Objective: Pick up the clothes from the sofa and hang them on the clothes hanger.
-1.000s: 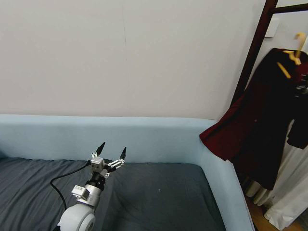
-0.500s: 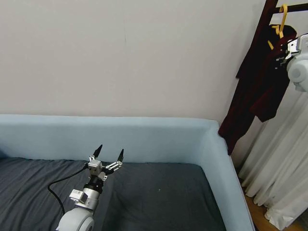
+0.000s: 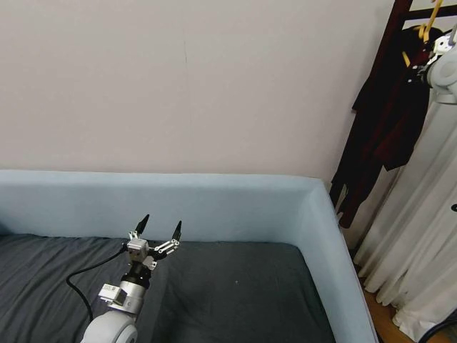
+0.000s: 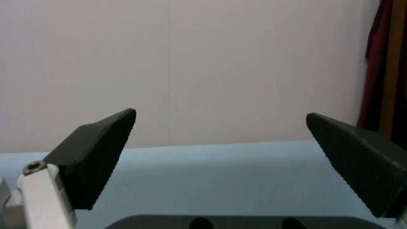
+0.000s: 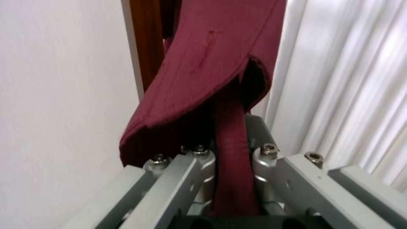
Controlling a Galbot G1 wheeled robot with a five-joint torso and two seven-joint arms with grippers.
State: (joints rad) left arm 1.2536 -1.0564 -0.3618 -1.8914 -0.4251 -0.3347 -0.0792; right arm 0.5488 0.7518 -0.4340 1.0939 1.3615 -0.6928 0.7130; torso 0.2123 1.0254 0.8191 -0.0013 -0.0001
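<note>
**Right gripper** (image 5: 230, 164): raised high on the robot's right, up against the rack (image 3: 395, 28). Its jaws are closed on a dark red strip of the garment (image 3: 385, 114). The cloth runs down between the metal fingers (image 5: 190, 167) and folds over just above them.

**Garment:** hangs beside the rack's dark wooden post, with a yellow hanger (image 3: 430, 25) at its top. Whether the hook sits on the crossbar cannot be told. The lower hem hangs just past the right end of the sofa (image 3: 214, 200); contact with it cannot be judged.

**Obstructions:** a white curtain (image 3: 414, 236) hangs directly behind and to the right of the garment, close to the right arm. In the right wrist view the post stands just beside the fold of cloth and the curtain lies on the other side, so room there is narrow. The wall (image 3: 178, 86) closes off the space left of the post.

**Left gripper** (image 3: 161, 223): low over the dark seat (image 3: 250, 293), in front of the sofa back, pointing at the wall. Its fingers (image 4: 95, 157) are spread wide with nothing between them. A black cable (image 3: 77, 284) loops beside the arm.

**Clearance:** the seat spreads wide on either side of the left gripper. The sofa back is near ahead, and the sofa's right end is well apart from it.
</note>
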